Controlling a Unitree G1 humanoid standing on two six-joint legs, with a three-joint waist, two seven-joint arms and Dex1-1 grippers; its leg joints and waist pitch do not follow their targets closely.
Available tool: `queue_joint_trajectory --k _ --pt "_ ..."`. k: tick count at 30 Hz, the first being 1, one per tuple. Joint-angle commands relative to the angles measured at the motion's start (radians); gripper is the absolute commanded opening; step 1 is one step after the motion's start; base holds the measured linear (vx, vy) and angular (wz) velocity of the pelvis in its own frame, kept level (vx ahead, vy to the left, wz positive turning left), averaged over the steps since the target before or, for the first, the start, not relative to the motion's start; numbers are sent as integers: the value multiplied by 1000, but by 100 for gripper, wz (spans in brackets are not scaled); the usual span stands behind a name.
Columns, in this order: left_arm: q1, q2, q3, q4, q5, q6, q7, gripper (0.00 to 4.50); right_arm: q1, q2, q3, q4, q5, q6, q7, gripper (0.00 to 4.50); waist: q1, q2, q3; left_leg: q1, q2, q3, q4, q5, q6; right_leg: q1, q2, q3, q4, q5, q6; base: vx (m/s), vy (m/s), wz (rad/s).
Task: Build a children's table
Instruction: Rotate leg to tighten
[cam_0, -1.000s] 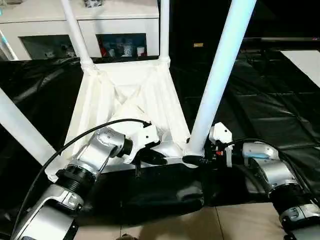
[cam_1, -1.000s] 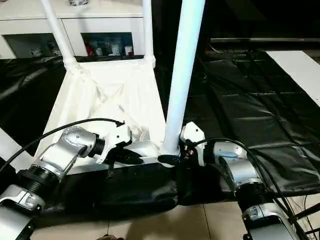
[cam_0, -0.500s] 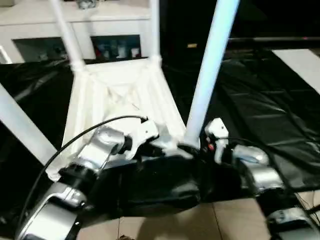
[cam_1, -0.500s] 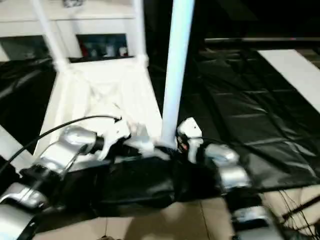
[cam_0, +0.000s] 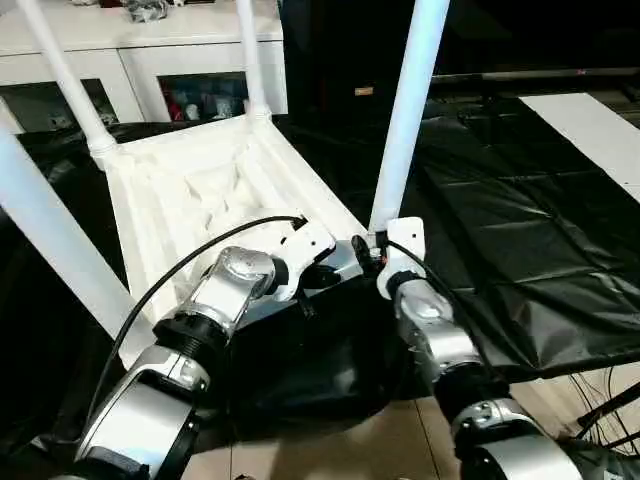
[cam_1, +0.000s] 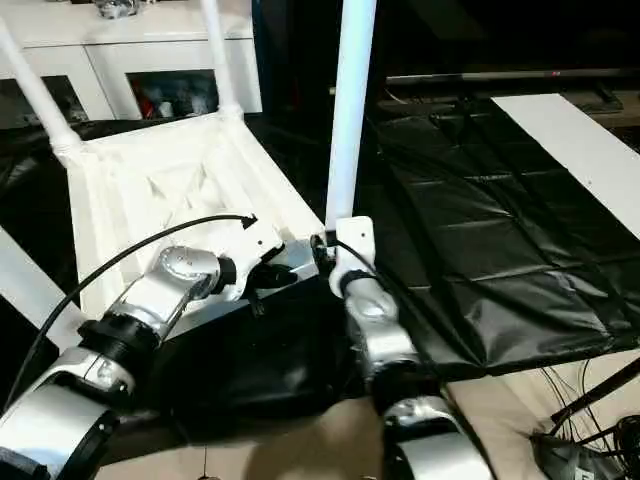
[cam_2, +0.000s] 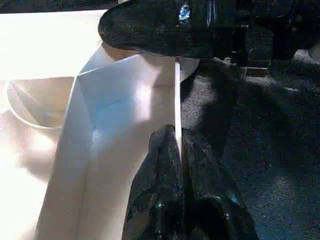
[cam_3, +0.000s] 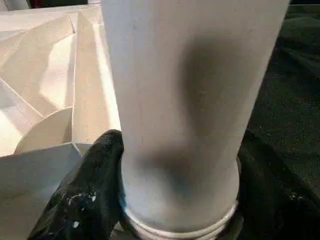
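Overhead, leg (cam_0: 408, 105) tops cropped.

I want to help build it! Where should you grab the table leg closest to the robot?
Probably low, just above its socket, as the right gripper does: fingers on opposite sides of the near leg, coming from the robot's side. It is round and upright, thickest there.

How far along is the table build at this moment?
All four legs stand in the upturned tabletop. The right gripper clamps the base of the near right leg while the left gripper pinches the tabletop rim. Left: finish seating, turn it upright.
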Motion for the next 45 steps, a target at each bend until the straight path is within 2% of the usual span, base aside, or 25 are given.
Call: queue_joint_trajectory --k 1,2,3,6,8,9,10,13,15,18,19,22,24,25,26,28,30,34,37,42,43,45 --pt "10 -12 -18 25 10 -2 -3 0 -6 48 -7 4 54 -7 56 272 5 -3 -60 18 31 -21 -80 -331 8 39 -53 39 -80 -257 -196 0 0 0" --pt "11 -11 -18 25 10 -3 -4 0 -4 53 -9 2 64 -12 69 328 5 -2 -60 18 32 -21 -80 -331 10 40 -53 39 -80 -254 -197 0 0 0" --pt "16 -6 -21 21 9 -9 -10 0 1 64 -19 -15 88 -31 87 342 5 -2 -60 17 32 -21 -80 -330 10 40 -52 39 -80 -253 -198 0 0 0" --pt "21 -1 -22 15 8 -16 -17 0 3 60 -16 -35 91 -42 96 348 5 -4 -60 18 33 -21 -81 -335 14 39 -53 39 -81 -259 -197 0 0 0" --pt "28 6 -19 4 6 -22 -29 0 1 52 -32 -54 109 -28 117 378 6 -6 -61 16 32 -20 -80 -318 17 42 -54 39 -79 -244 -204 0 0 0" --pt "32 11 -19 -5 6 -28 -36 0 1 47 -48 -66 131 -15 140 378 6 -9 -61 16 33 -19 -80 -315 21 43 -54 40 -79 -241 -204 0 0 0" --pt "39 25 -16 -22 2 -34 -51 0 19 -5 -24 -117 126 2 243 378 10 -8 -63 16 34 -20 -78 -301 30 45 -54 40 -76 -222 -206 0 0 0" --pt "43 32 -16 -33 0 -36 -60 0 36 -44 0 -154 122 14 324 378 15 -8 -64 14 34 -17 -74 -253 50 48 -52 39 -69 -156 -220 0 0 0" --pt "55 51 -23 -57 -4 -40 -96 0 68 -131 50 -214 113 26 467 378 21 -10 -67 11 33 -16 -68 -200 77 53 -52 38 -64 -93 -231 0 0 0" --pt "72 72 -36 -90 -14 -47 -157 0 82 -239 111 -215 54 -8 584 378 27 -11 -67 12 34 -14 -65 -186 84 53 -53 37 -63 -92 -240 0 0 0" --pt "78 78 -40 -101 -18 -49 -179 0 85 -268 124 -211 36 -23 614 378 28 -5 -66 13 33 -14 -65 -202 78 51 -52 36 -67 -113 -243 0 0 0" --pt "117 113 -66 -174 -50 -52 -297 0 106 -356 138 -240 83 5 837 378 34 -5 -65 15 36 -14 -66 -244 70 53 -51 37 -69 -153 -246 0 0 0" --pt "140 134 -78 -223 -76 -45 -368 0 118 -397 148 -266 120 33 954 378 39 -4 -64 16 39 -13 -67 -247 72 50 -50 37 -68 -147 -251 0 0 0" --pt "147 142 -81 -241 -86 -37 -391 0 122 -412 151 -276 139 52 997 378 44 -4 -67 18 43 -15 -67 -241 80 56 -48 35 -63 -123 -257 0 0 0" --pt "152 146 -82 -252 -92 -31 -404 0 124 -421 153 -282 151 65 1022 378 45 -4 -66 14 43 -13 -66 -224 85 51 -47 35 -59 -101 -268 0 0 0" --pt "161 159 -88 -274 -100 -24 -437 0 120 -454 171 -267 151 46 1081 378 53 -4 -66 20 45 -12 -65 -231 86 47 -49 35 -61 -109 -273 0 0 0" --pt "165 166 -90 -279 -97 -26 -444 0 118 -470 184 -255 143 30 1114 378 61 -4 -64 22 44 -10 -66 -242 77 44 -50 37 -65 -140 -267 0 0 0" --pt "164 172 -88 -272 -90 -32 -438 0 117 -492 200 -248 136 26 1186 378 62 -5 -64 21 43 -13 -68 -255 59 47 -51 37 -66 -167 -254 0 0 0" --pt "165 178 -86 -283 -92 -21 -439 0 111 -500 203 -240 130 16 1210 378 62 -9 -65 18 41 -13 -66 -244 65 49 -52 36 -65 -161 -252 0 0 0" --pt "164 178 -86 -288 -92 -15 -437 0 81 -474 179 -205 144 6 1174 378 60 -7 -66 17 41 -14 -65 -234 65 48 -51 35 -65 -166 -255 0 0 0" --pt "164 178 -86 -288 -92 -15 -437 0 80 -474 178 -204 144 6 1174 352 60 -7 -66 16 40 -14 -65 -233 65 48 -51 35 -64 -165 -254 0 0 0" --pt "167 179 -87 -292 -93 -12 -438 0 75 -463 166 -200 155 6 1174 343 60 -6 -67 18 41 -15 -65 -233 64 48 -51 35 -63 -162 -254 0 0 0"
